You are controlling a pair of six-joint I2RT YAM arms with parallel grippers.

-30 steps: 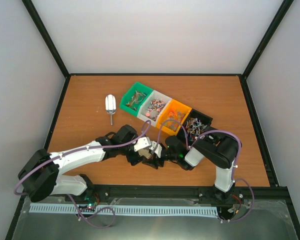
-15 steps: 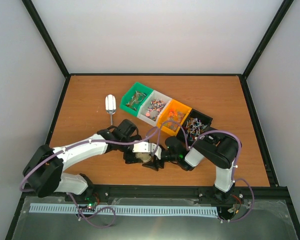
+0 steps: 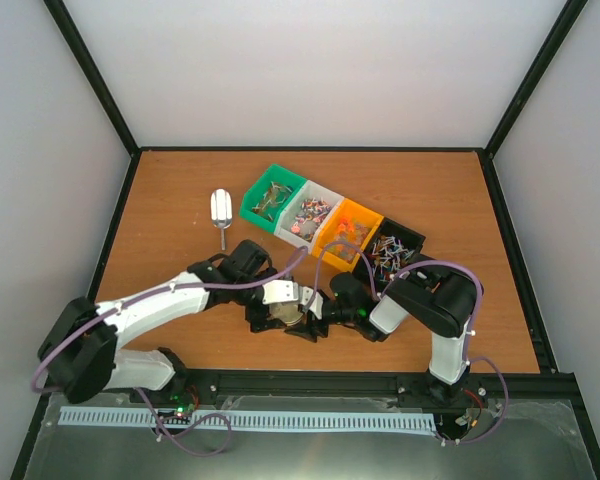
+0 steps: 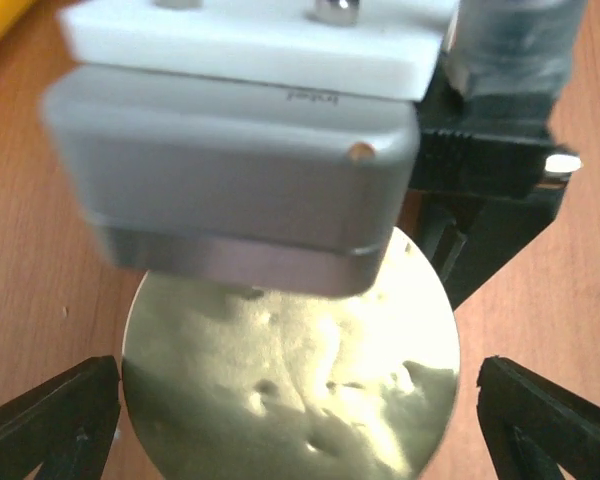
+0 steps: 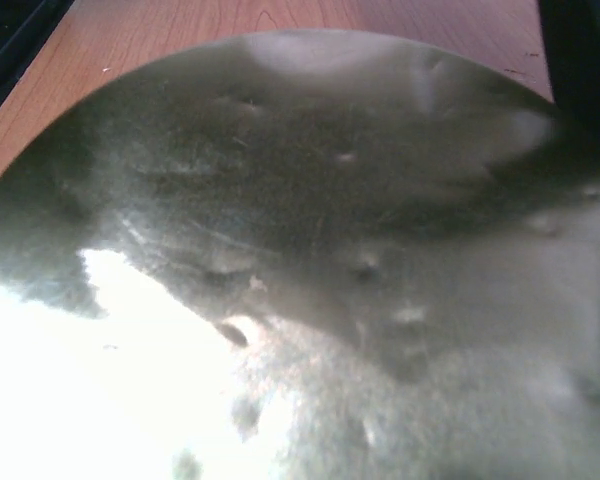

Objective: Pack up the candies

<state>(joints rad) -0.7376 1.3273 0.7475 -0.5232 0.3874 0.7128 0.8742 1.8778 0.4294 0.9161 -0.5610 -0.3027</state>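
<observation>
A round gold metal disc (image 3: 288, 316) lies at the front middle of the table, between my two grippers. In the left wrist view the gold disc (image 4: 290, 390) sits between my left gripper's (image 4: 298, 410) spread black fingers (image 4: 50, 420), which stand just off its edges. My left gripper (image 3: 270, 314) is open. My right gripper (image 3: 315, 322) is pressed close over the disc from the right. The disc (image 5: 310, 280) fills the right wrist view and hides its fingers. The candies lie in four bins: green (image 3: 273, 197), white (image 3: 310, 213), orange (image 3: 348, 230) and black (image 3: 395, 248).
A metal scoop (image 3: 220, 212) lies left of the green bin, handle toward me. The four bins form a slanted row across the table's middle. The right arm's wrist camera housing (image 4: 240, 170) hangs right over the disc in the left wrist view.
My left arm has swung its elbow back and its gripper has shifted slightly left around the disc. The right arm and the disc have stayed put.
</observation>
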